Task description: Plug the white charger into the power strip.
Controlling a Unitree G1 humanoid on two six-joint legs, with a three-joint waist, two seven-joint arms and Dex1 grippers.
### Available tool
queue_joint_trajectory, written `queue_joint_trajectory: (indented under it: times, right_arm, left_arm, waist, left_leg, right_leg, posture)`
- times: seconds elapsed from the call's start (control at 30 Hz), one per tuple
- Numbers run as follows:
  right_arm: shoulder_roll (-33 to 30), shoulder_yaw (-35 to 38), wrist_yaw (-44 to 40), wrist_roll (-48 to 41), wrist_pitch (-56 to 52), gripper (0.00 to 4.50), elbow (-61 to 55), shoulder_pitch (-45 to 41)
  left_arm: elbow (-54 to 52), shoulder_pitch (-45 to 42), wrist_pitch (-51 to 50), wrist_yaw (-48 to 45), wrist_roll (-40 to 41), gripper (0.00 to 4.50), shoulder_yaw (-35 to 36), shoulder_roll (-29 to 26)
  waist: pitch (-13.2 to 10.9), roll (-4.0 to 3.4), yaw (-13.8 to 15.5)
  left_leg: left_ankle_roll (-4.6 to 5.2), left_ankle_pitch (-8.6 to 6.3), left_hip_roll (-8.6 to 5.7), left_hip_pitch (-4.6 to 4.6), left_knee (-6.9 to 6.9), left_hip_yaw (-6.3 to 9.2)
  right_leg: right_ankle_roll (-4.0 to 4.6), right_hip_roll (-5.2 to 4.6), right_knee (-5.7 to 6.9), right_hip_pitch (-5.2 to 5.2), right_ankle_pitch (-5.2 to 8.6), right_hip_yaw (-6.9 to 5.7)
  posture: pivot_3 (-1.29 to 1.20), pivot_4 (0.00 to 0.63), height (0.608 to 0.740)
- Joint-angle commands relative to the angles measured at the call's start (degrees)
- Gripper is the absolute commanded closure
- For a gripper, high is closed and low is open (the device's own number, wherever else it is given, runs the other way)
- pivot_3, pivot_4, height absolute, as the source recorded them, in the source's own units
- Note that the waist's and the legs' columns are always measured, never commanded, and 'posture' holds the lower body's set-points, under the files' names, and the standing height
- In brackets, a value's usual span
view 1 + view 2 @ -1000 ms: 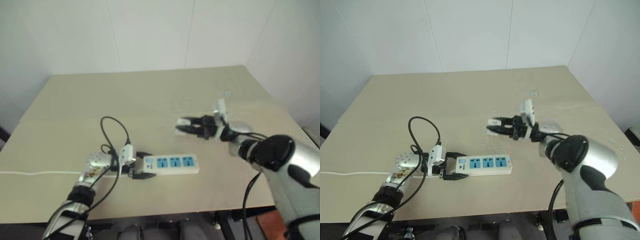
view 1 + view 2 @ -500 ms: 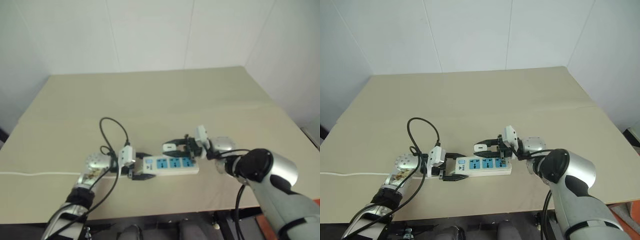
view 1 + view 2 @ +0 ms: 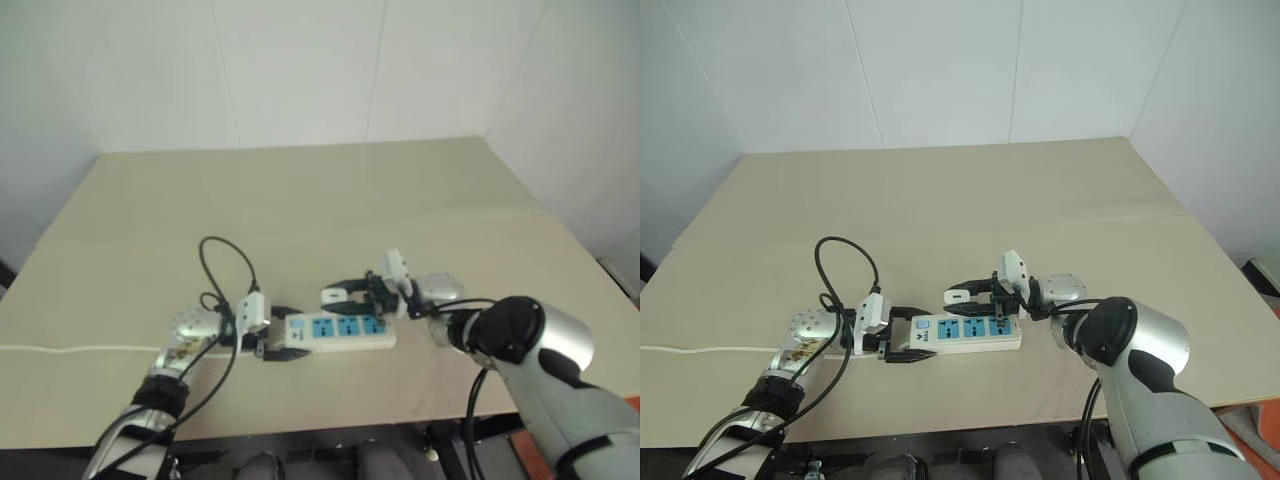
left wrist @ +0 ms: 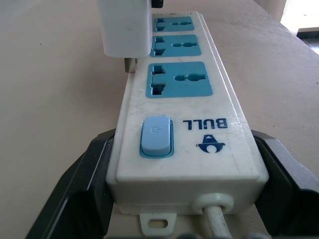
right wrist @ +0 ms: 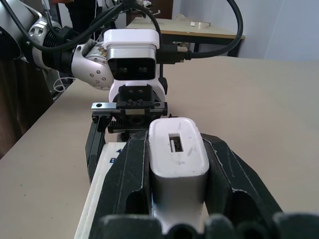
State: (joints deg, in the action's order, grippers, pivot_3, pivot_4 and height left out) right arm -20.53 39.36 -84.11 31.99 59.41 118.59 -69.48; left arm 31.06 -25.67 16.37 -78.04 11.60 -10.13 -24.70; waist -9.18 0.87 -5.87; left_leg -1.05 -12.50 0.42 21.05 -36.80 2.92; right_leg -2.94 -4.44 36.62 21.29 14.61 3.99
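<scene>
Beige table (image 3: 940, 190) against plain white walls filled most of the frame. Lower center sat the power strip (image 3: 965, 332), its switch end wedged between the left gripper (image 3: 908, 335)'s spread black fingers (image 4: 75, 199), so that one was grasping the strip. Just right of center, the right gripper (image 3: 962, 293) was clenched on the white charger (image 5: 178, 152), held just above the strip's blue sockets.

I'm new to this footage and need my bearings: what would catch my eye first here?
The power strip with blue sockets lies near the front edge of the tan table, its switch end clamped between the fingers of the left hand. Just above its far sockets, the right hand pinches the white charger, not yet plugged in.
</scene>
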Motion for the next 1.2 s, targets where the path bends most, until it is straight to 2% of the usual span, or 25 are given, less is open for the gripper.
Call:
queue_joint_trajectory:
  times: [0.03,0.53,0.67,0.93,1.2]
  right_arm:
    - [0.28,1.98,-0.02,0.25,-1.28,3.37,1.41,-1.4]
    - [0.4,6.09,-0.36,-0.61,-7.78,3.37,1.41,-3.66]
    - [0.32,5.26,-1.0,0.66,-8.96,3.37,1.41,-3.6]
    - [0.37,2.07,2.83,2.53,-10.69,3.37,1.41,-3.62]
    - [-0.23,2.45,3.2,2.55,-11.79,3.37,1.41,-3.42]
  left_arm:
    - [3.1,2.17,-0.21,-0.9,-3.91,1.18,-3.67,-0.13]
    - [3.1,2.32,0.16,-0.93,-3.78,1.18,-3.58,-0.26]
    - [3.0,2.3,0.1,-0.92,-3.78,1.18,-3.57,-0.32]
    - [3.04,1.97,-0.01,-0.92,-3.88,1.18,-3.59,-0.4]
    - [3.0,1.75,0.0,-0.37,-3.94,1.18,-3.51,-0.11]
  waist:
    - [0.0,0.02,0.01]
    - [-0.02,0.07,0.04]
    - [-0.03,0.08,0.05]
    - [-0.04,0.11,0.05]
    - [-0.04,0.12,0.06]
  left_leg:
    - [0.0,0.0,0.0,0.0,0.0,0.0]
    - [0.0,0.0,0.0,0.0,0.0,0.02]
    - [0.0,0.0,0.0,0.0,0.0,0.02]
    - [0.0,0.0,0.0,0.01,0.0,0.02]
    - [0.0,0.0,0.0,0.01,0.0,0.03]
  right_leg:
    - [0.0,0.0,0.0,0.0,0.0,0.0]
    - [0.0,-0.01,0.0,-0.01,0.0,-0.01]
    - [0.0,0.0,0.0,-0.01,0.0,-0.01]
    - [0.0,0.0,0.0,-0.01,0.0,-0.01]
    - [0.0,0.0,-0.02,-0.01,0.0,-0.01]
  posture:
    - [0.0,0.15,0.74]
    - [0.0,0.15,0.74]
    - [0.0,0.15,0.74]
    - [0.0,0.15,0.74]
    - [0.0,0.15,0.74]
